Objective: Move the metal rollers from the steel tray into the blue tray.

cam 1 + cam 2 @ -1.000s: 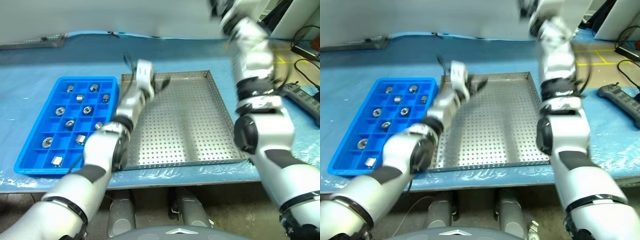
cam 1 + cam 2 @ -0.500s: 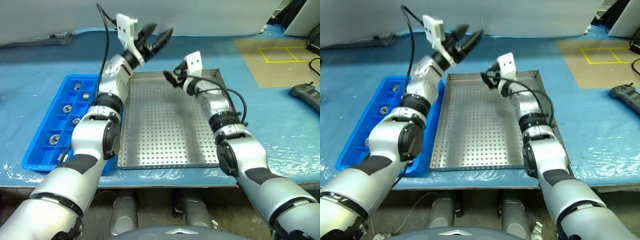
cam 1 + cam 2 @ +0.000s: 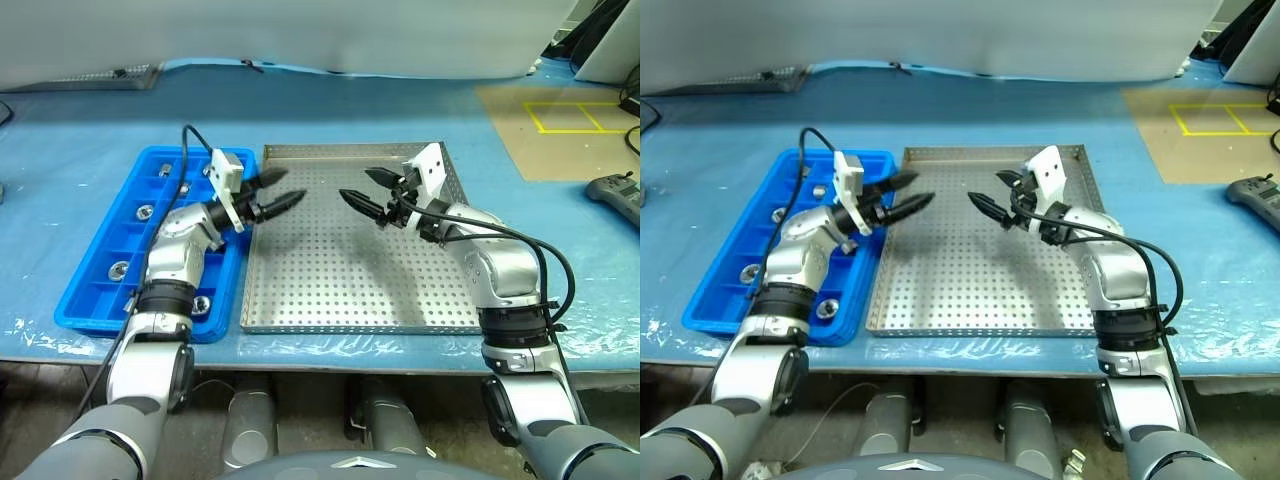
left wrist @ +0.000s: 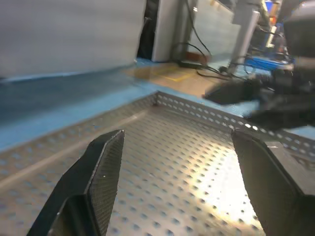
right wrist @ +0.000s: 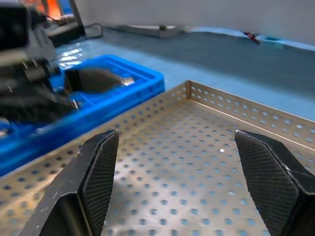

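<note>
The rollers [image 3: 145, 211] lie in compartments of the blue tray [image 3: 78, 305] at the table's left; the steel tray [image 3: 350, 325] beside it shows a bare perforated floor. My left gripper [image 3: 272, 193] hangs over the steel tray's left edge and my right gripper [image 3: 368, 195] over its far half, both wide open and empty. I judge the rollers dense, rigid and slippery; grip across the curved wall.
</note>
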Controlling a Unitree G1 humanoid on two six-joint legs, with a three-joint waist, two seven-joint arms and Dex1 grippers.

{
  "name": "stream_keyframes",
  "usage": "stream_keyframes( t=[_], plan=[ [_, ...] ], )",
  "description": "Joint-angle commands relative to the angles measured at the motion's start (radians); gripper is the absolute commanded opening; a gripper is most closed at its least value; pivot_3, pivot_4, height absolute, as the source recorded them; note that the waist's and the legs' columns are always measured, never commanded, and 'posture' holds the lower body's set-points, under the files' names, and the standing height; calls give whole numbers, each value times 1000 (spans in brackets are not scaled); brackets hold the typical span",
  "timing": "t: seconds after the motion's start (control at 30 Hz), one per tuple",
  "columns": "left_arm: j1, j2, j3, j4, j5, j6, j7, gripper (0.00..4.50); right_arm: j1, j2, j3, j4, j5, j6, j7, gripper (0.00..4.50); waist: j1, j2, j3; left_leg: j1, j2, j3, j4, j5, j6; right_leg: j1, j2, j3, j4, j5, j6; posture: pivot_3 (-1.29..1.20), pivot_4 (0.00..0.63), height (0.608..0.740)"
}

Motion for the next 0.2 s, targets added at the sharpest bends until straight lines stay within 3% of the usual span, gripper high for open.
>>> stream_keyframes(
  t=[0.03, 0.2],
  plan=[
    [-7, -12, -12, -107, -23, 6, 39, 3682, 11, 0, -19, -86, 25, 9, -44, 3895, 0, 0, 0, 0, 0, 0, 0, 1, -1, 0, 0, 0, 0, -2, 5, -118, 150, 740],
    [2, -23, -26, -146, -30, 22, 67, 3682, 19, -15, -4, -82, -11, -34, -85, 3895, -10, 0, 0, 1, -1, 0, -1, 2, -3, 1, 0, 1, -1, -2, 8, -138, 150, 740]
  ],
)
